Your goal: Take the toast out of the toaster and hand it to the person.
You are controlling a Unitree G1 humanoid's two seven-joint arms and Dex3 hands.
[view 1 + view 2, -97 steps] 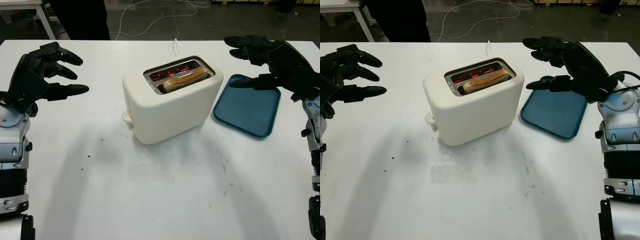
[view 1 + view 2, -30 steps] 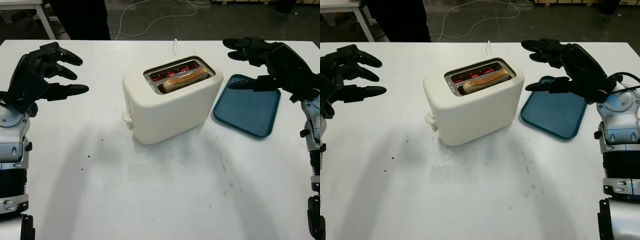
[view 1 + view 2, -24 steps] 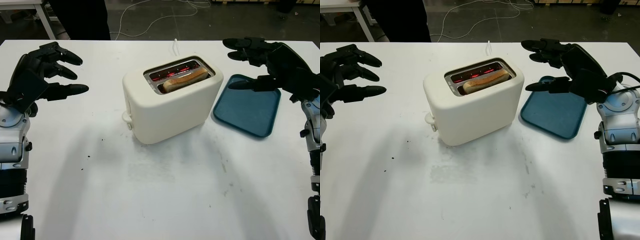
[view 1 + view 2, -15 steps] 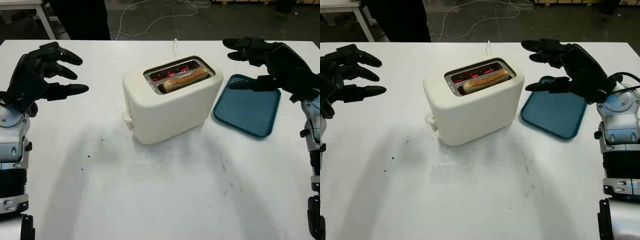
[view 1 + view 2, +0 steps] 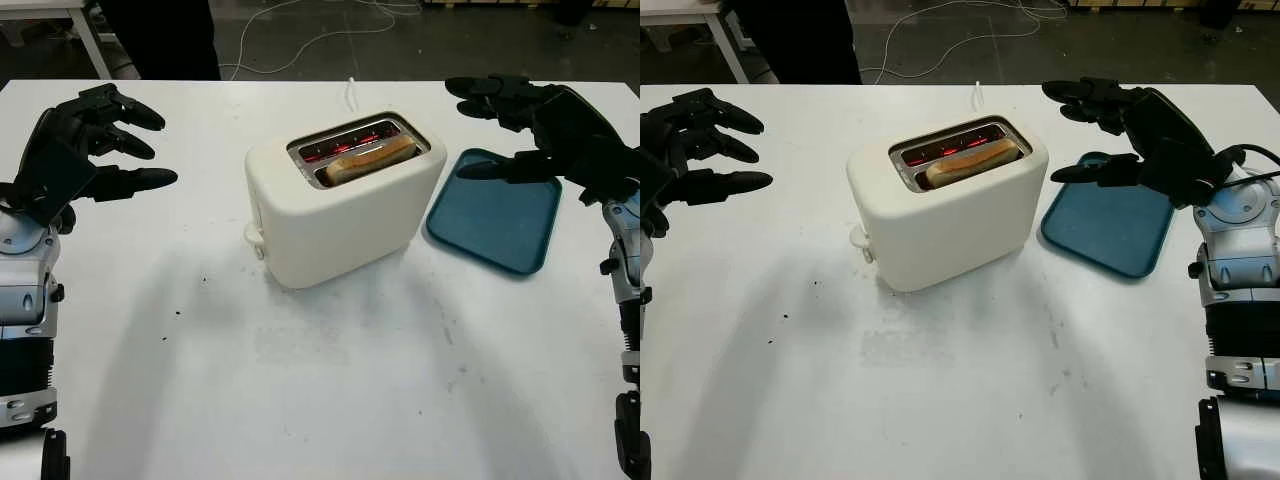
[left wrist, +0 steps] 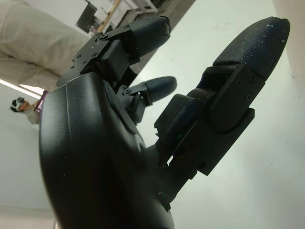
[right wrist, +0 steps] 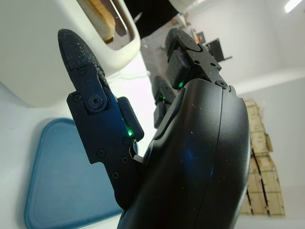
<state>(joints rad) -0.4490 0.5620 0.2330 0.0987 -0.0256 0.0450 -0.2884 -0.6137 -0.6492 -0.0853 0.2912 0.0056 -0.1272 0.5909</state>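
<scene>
Tabletop [image 5: 330, 400] white and crumb-flecked nearest me; toaster [image 5: 340, 210] mid-table, toast [image 5: 370, 158] lengthwise in its near slot, elements glowing. My left hand [image 5: 75, 150] left of the toaster and right hand [image 5: 545, 125] above the blue tray [image 5: 495, 215] hold nothing, fingers extended. Beyond, dark floor, cable.

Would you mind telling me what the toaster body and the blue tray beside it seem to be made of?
The toaster looks like cream plastic with a smooth matte shell and rounded, seamless corners; its slot rim appears to be shiny metal. The blue tray looks like moulded plastic: uniform teal colour, raised rim, dull sheen. Neither can be confirmed by look alone.
</scene>
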